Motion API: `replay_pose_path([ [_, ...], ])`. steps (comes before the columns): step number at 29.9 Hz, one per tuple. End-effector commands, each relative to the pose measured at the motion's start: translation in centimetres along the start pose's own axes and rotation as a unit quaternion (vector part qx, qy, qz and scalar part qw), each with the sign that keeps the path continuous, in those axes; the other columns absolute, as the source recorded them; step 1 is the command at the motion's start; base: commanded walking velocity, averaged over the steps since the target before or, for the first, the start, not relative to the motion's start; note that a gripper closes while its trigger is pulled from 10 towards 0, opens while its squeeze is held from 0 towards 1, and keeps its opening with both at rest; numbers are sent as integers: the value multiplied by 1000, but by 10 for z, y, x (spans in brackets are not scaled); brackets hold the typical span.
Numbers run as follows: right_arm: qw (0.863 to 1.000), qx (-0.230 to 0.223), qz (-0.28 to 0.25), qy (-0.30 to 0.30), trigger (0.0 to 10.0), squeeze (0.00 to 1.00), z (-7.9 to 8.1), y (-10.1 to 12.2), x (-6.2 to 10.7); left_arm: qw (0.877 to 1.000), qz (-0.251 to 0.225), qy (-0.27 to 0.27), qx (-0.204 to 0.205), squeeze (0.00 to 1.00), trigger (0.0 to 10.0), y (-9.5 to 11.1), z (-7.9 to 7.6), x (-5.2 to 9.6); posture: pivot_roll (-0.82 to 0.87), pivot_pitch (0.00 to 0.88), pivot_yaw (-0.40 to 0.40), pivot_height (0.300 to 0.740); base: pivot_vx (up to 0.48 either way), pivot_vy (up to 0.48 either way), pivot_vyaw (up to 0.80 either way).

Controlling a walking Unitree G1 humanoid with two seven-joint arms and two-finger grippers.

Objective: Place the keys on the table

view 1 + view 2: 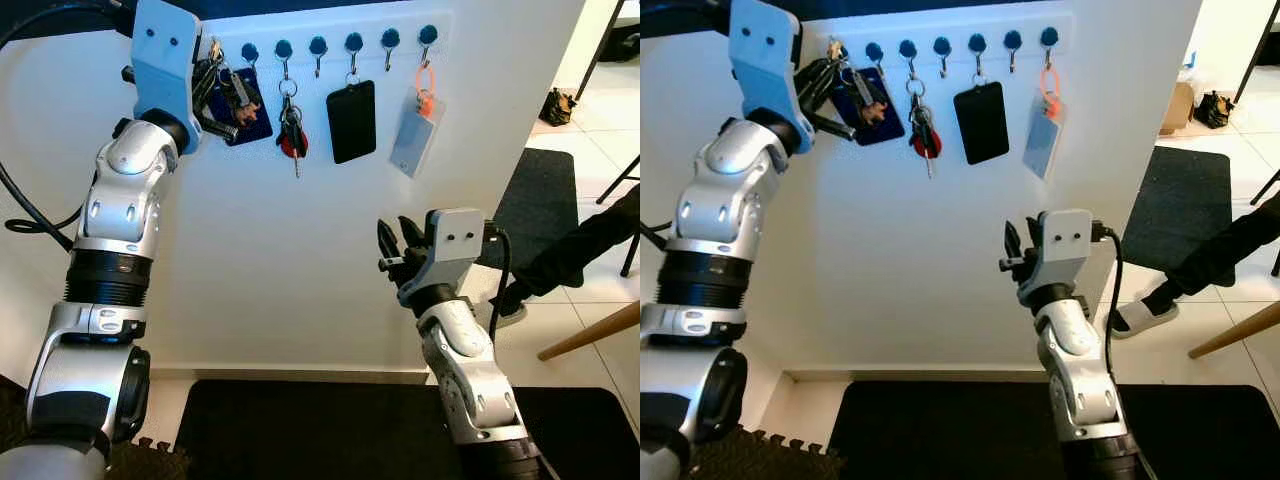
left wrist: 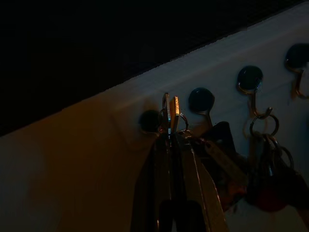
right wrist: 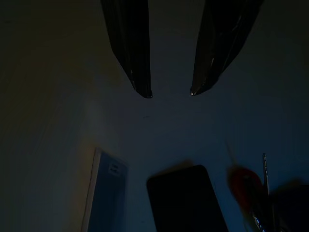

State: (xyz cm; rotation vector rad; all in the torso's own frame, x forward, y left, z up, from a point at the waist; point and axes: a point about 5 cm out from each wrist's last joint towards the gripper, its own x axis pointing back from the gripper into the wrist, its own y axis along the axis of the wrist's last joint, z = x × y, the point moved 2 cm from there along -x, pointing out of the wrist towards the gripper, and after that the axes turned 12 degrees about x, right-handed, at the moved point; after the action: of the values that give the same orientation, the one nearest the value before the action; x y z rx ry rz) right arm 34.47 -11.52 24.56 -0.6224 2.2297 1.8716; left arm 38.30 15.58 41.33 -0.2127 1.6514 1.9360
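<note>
A bunch of silver keys [image 2: 170, 111] hangs from the leftmost hook [image 2: 149, 121] of a white hook rail on the wall. My left gripper [image 1: 212, 72] is raised to that hook, and in the left wrist view its black fingers [image 2: 186, 164] are closed around the bunch with key tips sticking out past them. Right beside it hangs a dark blue fob [image 1: 248, 112]. My right gripper [image 1: 395, 240] is held at mid height in front of the bare wall below the rail. Its fingers [image 3: 137, 72] stand open with nothing between them.
More hooks carry a red key bunch [image 1: 292, 135], a black card holder [image 1: 351, 121] and a grey badge on an orange loop [image 1: 412, 135]. A black mat [image 1: 300, 430] lies at the wall's foot. At right are a person's leg [image 1: 580, 250] and a wooden leg [image 1: 590, 330].
</note>
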Motion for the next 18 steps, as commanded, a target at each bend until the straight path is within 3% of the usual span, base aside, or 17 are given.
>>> replay_pose_path([
  [1, 1000, -6, 4, 0, 10000, 0, 1, -1, 2, 999, 23, -17, -21, 0, 10000, -10, -5, 0, 82, 267, 143, 740, 0, 0, 0],
  [12, 1000, -8, 2, 3, 10000, 0, 3, -1, 0, 1000, 16, 21, -9, 0, 10000, -8, -1, -17, 79, 271, 140, 740, 0, 0, 0],
  [15, 1000, -6, 4, -1, 10000, 0, 2, -1, 3, 999, -11, 8, 38, 0, 10000, 5, 6, -13, 74, 273, 150, 740, 0, 0, 0],
  [18, 1000, -3, 6, -5, 10000, 0, 0, -2, 5, 997, -4, -38, 69, 0, 10000, -2, 5, 3, 71, 273, 156, 740, 0, 0, 0],
])
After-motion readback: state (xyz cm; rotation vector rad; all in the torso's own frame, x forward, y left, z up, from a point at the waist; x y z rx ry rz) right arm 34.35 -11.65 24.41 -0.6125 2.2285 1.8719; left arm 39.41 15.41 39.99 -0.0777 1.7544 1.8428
